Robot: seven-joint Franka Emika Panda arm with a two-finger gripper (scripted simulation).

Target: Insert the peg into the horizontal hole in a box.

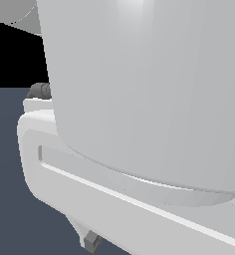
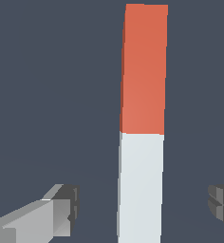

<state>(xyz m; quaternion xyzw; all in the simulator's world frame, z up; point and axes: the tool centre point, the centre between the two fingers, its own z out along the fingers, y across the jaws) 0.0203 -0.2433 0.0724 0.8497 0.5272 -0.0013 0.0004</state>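
- Gripper [image 2: 141,209], wrist view: the two fingers stand spread wide, one pale grey finger [image 2: 42,216] with a dark pad on one side and a dark fingertip [image 2: 222,205] on the other; neither touches anything.
- Peg [image 2: 141,133], wrist view: a long slim bar lies flat on the dark blue-grey floor [image 2: 47,95], passing between the spread fingers with clear floor showing on both sides of it.
- Peg colouring: the end nearer the gripper is pale grey-white and runs out of the frame; the far end is orange-red, the two colours meeting at a sharp line part-way along the bar.
- Peg relative to gripper: the pale section sits roughly midway between the two fingers, apart from both.
- Robot arm link [image 1: 149,89], exterior view: a large pale grey rounded housing fills most of the frame, close to the camera.
- Hand body [image 1: 89,189], exterior view: a white housing sits below the arm link, with a small dark fingertip [image 1: 92,242] projecting beneath it over the floor.
- Neither view shows the box or its hole.
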